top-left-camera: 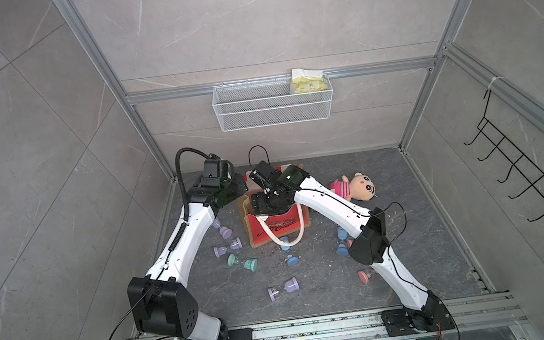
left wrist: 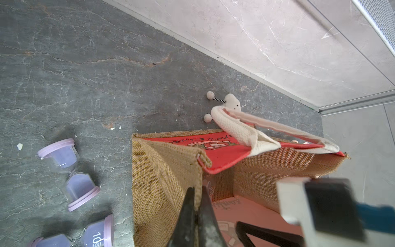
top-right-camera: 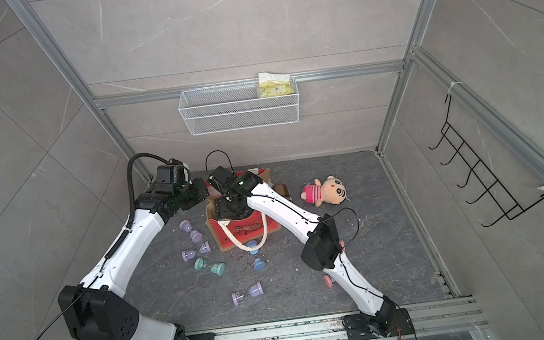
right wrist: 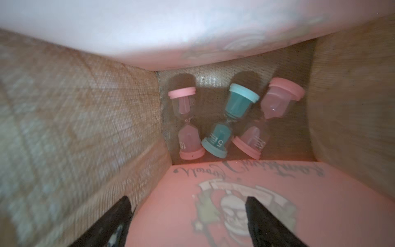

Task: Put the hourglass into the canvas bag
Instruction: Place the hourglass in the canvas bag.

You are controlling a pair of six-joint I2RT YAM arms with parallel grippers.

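At the 12 o'clock end of the bench (top-left-camera: 314,299), in both top views, the bag (top-left-camera: 279,228) stands with its mouth open. At its 9 o'clock side the left pincer (left wrist: 197,192) is pressed together on the burlap rim of the side wall, which looks meant to keep the mouth wide. The right pincer (right wrist: 188,203), on the arm reaching in from 5 o'clock, hangs inside the mouth with its jaws well apart and nothing between them. Below it, on the bag's floor, three hourglasses lie on their sides. A teal hourglass (right wrist: 229,119) lies between a pink hourglass (right wrist: 188,126), whose cap it touches, and a second pink hourglass (right wrist: 269,115), which it partly overlaps. With the right pincer empty above them, one delivery reads as finished, though which of the three it concerned cannot be told. Several hourglasses are not yet bagged and lie loose on the bench around the bag. Among them are a purple hourglass (top-left-camera: 227,247) at 8 o'clock, a green hourglass (top-left-camera: 241,262) at 7, a blue hourglass (top-left-camera: 292,260) at 6 just beside the hanging rope handle, and a loose pink hourglass (top-left-camera: 367,275) at 4. If all are wanted inside, roughly a third of the work looks done. The right arm must first lift clear of the mouth without snagging that handle.
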